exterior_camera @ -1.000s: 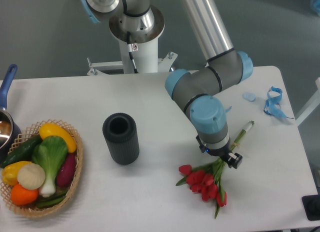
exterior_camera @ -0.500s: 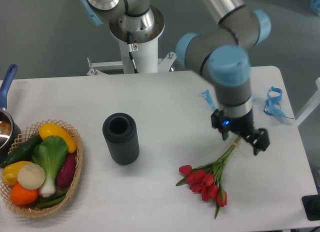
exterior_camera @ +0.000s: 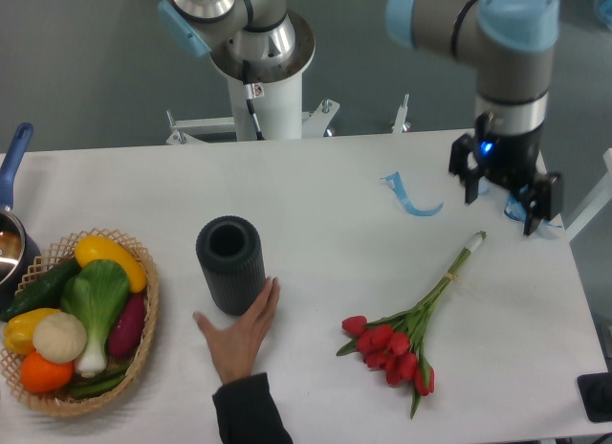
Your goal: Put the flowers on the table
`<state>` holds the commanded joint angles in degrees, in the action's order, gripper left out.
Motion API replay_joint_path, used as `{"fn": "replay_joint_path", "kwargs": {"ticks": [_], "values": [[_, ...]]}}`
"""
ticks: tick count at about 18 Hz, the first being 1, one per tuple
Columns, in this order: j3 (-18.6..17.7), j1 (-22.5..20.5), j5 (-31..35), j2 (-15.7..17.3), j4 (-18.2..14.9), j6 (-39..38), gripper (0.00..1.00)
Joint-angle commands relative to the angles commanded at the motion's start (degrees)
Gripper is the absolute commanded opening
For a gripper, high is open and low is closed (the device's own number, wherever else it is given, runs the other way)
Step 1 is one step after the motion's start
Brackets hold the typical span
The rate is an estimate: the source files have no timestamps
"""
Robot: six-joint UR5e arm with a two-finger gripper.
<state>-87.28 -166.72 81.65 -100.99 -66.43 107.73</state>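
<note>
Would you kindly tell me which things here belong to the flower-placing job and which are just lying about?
Belonging to the job:
- flowers, lying flat on the table
- claw, open and raised clear of them
- dark vase

Just lying about:
- vegetable basket
- blue ribbon
- a person's hand

I see my arm (exterior_camera: 449,13) in grey tubes with light-blue joint caps, on a white pedestal (exterior_camera: 256,90) with a black cable; black gripper (exterior_camera: 505,190), blue indicator lit.
</note>
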Motion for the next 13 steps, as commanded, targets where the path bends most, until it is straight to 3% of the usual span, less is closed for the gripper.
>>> {"fn": "replay_joint_path", "kwargs": {"ticks": [6,13], "values": [[0.2,-8.7,-3.3,2.2,-5.9,15.0,1.0],[0.0,-10.7,-3.5,2.7,-6.8,18.2,1.0]]}}
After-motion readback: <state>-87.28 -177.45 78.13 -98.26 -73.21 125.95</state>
